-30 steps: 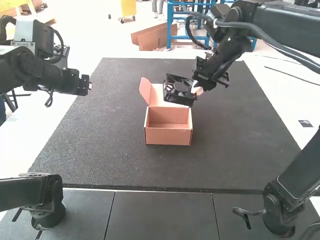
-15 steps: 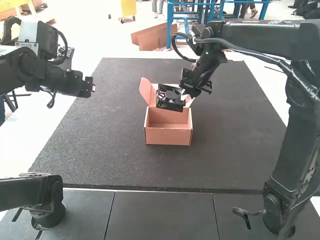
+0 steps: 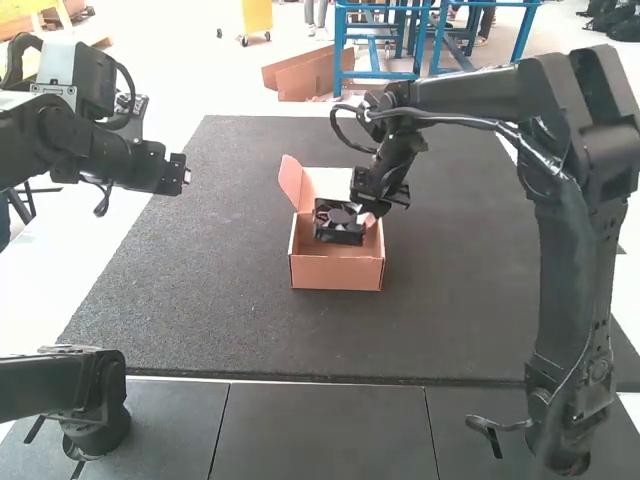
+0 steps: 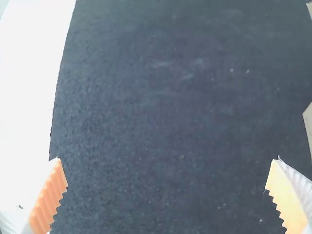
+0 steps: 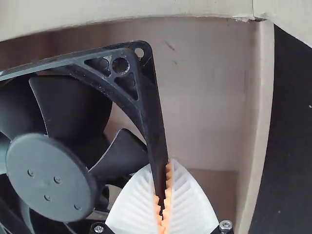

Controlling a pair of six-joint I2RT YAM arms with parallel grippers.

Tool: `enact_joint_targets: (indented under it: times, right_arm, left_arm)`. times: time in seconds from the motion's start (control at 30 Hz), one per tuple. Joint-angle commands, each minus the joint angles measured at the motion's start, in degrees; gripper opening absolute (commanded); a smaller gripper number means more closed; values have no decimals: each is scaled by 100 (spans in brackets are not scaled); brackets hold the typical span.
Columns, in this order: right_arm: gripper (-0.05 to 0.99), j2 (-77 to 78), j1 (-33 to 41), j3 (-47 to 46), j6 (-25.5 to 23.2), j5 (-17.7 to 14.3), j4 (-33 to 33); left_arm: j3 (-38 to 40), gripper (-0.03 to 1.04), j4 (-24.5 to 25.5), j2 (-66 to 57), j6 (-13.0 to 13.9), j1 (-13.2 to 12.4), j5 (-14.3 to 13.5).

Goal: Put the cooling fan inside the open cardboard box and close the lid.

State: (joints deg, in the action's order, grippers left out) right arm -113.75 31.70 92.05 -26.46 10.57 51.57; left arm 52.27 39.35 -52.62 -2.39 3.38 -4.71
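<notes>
Now we see the right jaws clamped on the cooling fan (image 3: 338, 222) by its frame, tilted partway into the cardboard box (image 3: 335, 270); left jaws gape wide, empty.

The cooling fan (image 5: 53, 180) is black plastic, smooth, with a slight sheen on its hub and blades and a thin, hard-edged frame. The cardboard box (image 5: 204, 87) is plain matt paperboard, pinkish-brown, smooth on its inner walls. The right gripper (image 5: 161, 197) has white ribbed plastic fingers (image 5: 131, 212) faced with toothed orange pads (image 5: 158, 207); the left gripper (image 4: 166, 163) has the same serrated orange facing. The mat (image 4: 170, 97) is black, matt and coarse-grained, like rough felt or rubber crumb.
</notes>
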Motion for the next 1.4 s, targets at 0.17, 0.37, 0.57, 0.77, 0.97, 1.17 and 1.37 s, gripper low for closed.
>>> enact_joint_targets:
  times: [0.17,0.37,0.57,0.77,0.97,1.17,1.37]
  right_arm:
    - [-1,-499,64,393,202,-248,-16]
    - [-1,-718,55,393,238,-275,-7]
    - [36,-718,20,779,369,112,283]
    - [87,-630,-77,1702,818,824,1030]
    - [90,-85,-296,2247,1204,1026,986]
    - [90,864,-340,1544,3147,209,775]
    - [90,2050,-516,-170,3428,-802,-807]
  left_arm:
    - [38,97,-33,-11,-86,31,-48]
    - [38,97,-15,-11,-86,40,-48]
    - [64,97,-112,-20,-86,40,-48]
    - [64,97,-279,-161,-130,40,-39]
    - [82,97,-411,-468,-191,75,-30]
    - [143,97,-701,-838,-262,304,-30]
    - [248,97,-1017,-1312,-499,770,-48]
